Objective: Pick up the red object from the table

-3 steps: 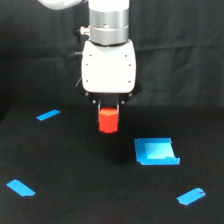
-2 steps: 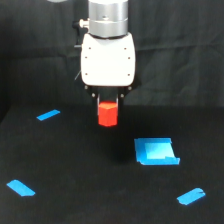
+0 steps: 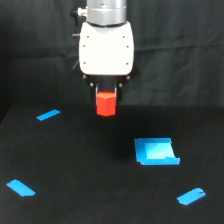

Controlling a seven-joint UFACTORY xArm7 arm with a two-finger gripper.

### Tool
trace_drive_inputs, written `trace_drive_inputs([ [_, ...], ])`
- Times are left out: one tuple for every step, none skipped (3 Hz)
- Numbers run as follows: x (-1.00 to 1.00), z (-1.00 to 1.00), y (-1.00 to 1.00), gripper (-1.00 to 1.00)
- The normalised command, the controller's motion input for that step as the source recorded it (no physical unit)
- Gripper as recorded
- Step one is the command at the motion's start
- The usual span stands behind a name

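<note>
So the black table (image 3: 100, 200) fills most of the shot, the arm's white body hanging above it. Blue square piece (image 3: 156, 151) sits off toward the exterior view's right, with a few blue tape strips (image 3: 48, 115) scattered around. The hand (image 3: 106, 97) is clamped on the red object (image 3: 106, 103), held up off the table.

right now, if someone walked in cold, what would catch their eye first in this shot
The red object stands out most, bright against the black scene, held between the fingers of the white end effector at top centre and lifted clear of the table. Next comes the blue square piece lying on the table toward the exterior view's right.
</note>
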Motion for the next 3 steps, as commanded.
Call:
trace_drive_inputs([
  [-0.03, 0.1, 0.02, -0.99],
  [-0.02, 0.16, 0.06, -0.99],
  [-0.04, 0.12, 0.06, -1.0],
])
